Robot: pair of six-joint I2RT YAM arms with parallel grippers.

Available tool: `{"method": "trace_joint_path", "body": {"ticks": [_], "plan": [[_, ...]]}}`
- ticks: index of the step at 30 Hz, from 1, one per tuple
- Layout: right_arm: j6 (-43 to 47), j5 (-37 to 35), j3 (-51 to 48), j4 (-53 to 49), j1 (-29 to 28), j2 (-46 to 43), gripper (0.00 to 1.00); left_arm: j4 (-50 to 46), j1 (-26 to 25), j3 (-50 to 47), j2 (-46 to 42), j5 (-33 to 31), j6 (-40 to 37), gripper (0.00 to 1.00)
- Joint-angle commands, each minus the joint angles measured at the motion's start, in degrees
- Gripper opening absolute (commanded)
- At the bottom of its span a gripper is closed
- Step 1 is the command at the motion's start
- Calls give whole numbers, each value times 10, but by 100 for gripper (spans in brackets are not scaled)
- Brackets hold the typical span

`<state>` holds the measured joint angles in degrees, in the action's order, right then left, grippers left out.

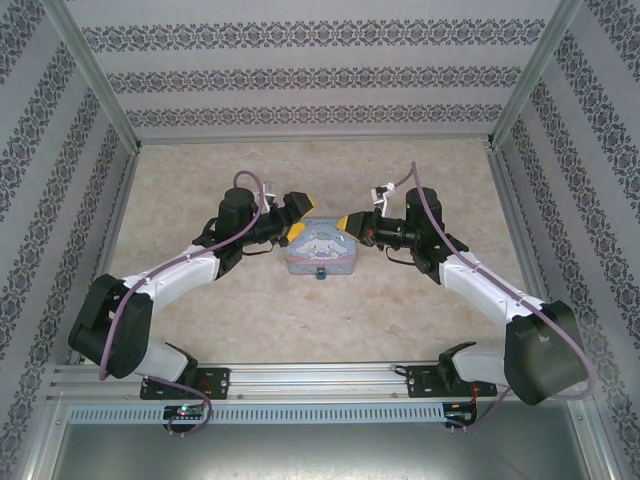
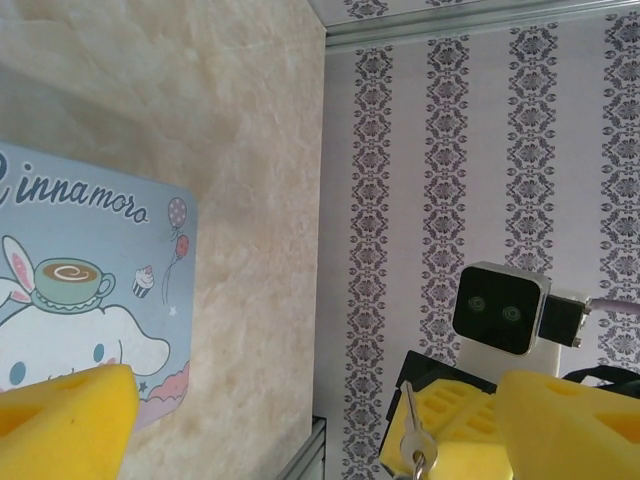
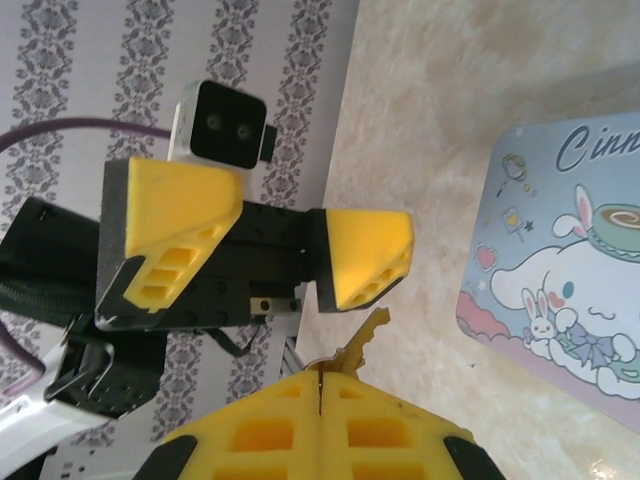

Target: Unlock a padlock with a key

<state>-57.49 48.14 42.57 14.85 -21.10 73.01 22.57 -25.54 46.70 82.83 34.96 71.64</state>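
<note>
The key (image 3: 362,338) juts from between the right hand's (image 3: 320,378) two yellow fingers. They are pressed together on it at the bottom centre of the right wrist frame, and its jagged free end points up toward the left hand (image 3: 275,250) opposite. The key looks brassy there and silvery in the left wrist view.

The padlock (image 1: 321,272) is a small dark speck at the lower edge of the tin (image 1: 320,250), centre of the top frame. It is too small to tell its state. The tin lies flat on the desk (image 1: 400,310), cartoon-dog lid up, its contents hidden.

The arms reach in from lower left and lower right. The hands face each other by the tin's upper corners. The left hand's fingers are spread wide, holding nothing.
</note>
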Motion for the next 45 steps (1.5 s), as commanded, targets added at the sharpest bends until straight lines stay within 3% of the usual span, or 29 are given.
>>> {"method": "trace_joint_path", "body": {"ticks": [1,10,22,32,39,45], "plan": [[20,52,18,40,4,6,0,44,-8,17,16,23,-9,90],[34,73,16,48,5,24,0,80,-22,32,41,33,10,87],[-12,-18,-5,61,10,28,0,121,-31,6,42,13,58,84],[-167,-241,-31,110,-6,13,0,227,-40,-38,59,-15,150,79],[-246,-405,-21,154,-69,30,0,348,-59,-50,99,-46,237,77],[-298,-486,-30,216,-108,59,0,451,-72,-52,142,-91,316,73]]}}
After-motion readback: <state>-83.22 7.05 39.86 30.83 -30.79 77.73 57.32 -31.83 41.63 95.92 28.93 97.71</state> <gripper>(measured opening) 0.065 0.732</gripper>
